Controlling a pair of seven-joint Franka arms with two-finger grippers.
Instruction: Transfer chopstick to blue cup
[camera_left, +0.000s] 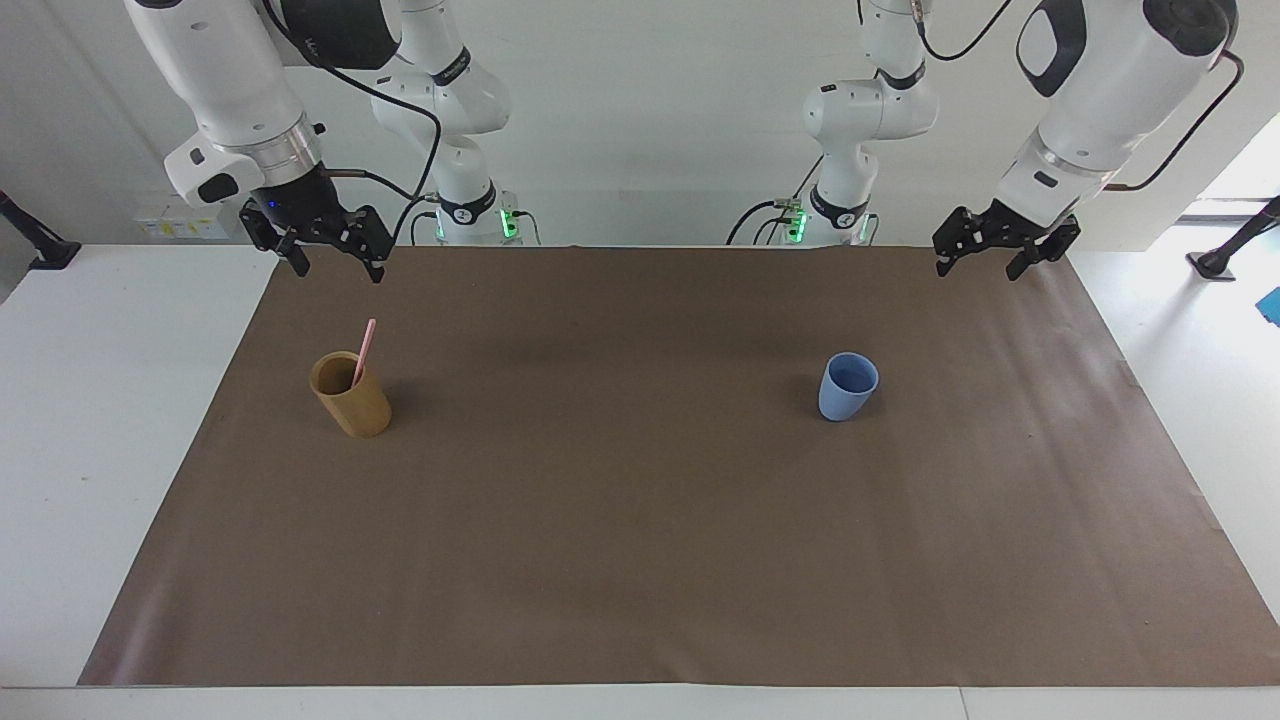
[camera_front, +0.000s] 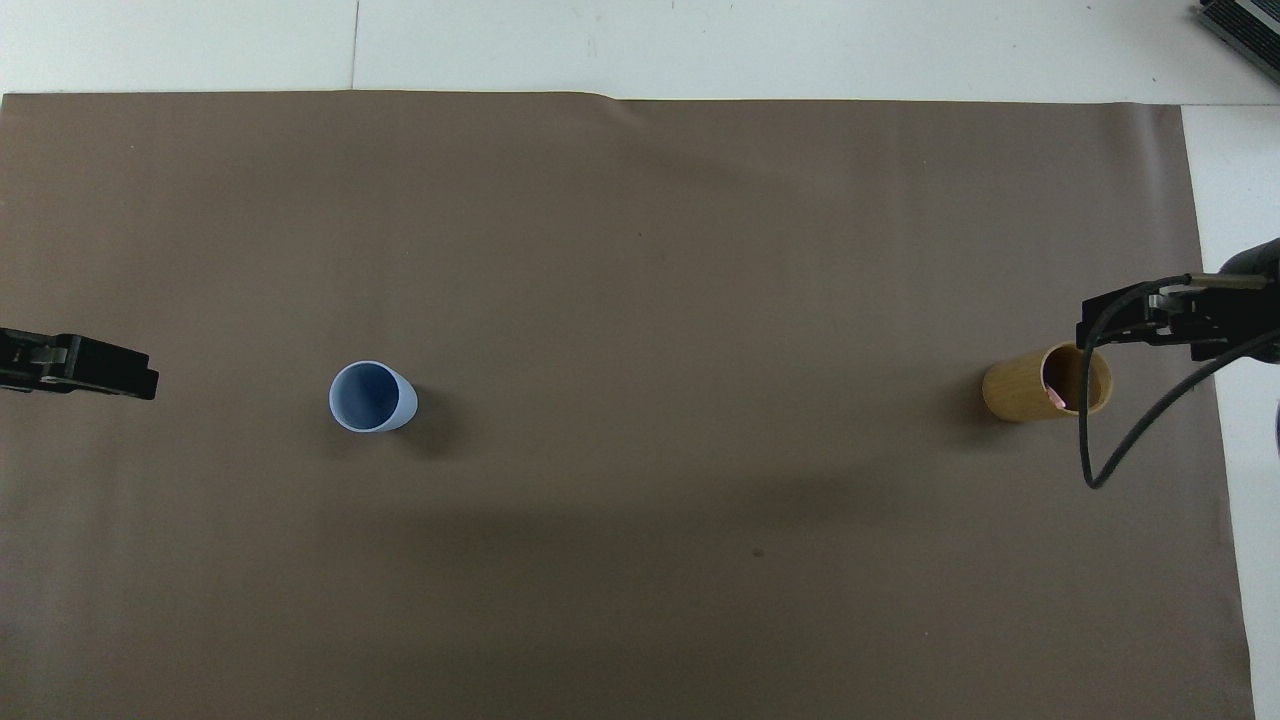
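The pale pink chopstick (camera_left: 364, 350) stands tilted in the tan bamboo-coloured cup (camera_left: 352, 398); only its tip (camera_front: 1056, 397) shows in the overhead view. The blue cup (camera_left: 848, 388) stands upright and empty toward the left arm's end of the mat; it also shows in the overhead view (camera_front: 371, 398). My right gripper (camera_left: 338, 272) hangs open and empty in the air, over the mat by the tan cup (camera_front: 1040, 385). My left gripper (camera_left: 977, 271) hangs open and empty over the middle of the mat's edge at the blue cup's end.
A brown mat (camera_left: 640, 520) covers most of the white table (camera_left: 90, 400). A black cable (camera_front: 1120, 440) loops down from the right arm beside the tan cup. Both arm bases stand at the robots' edge of the table.
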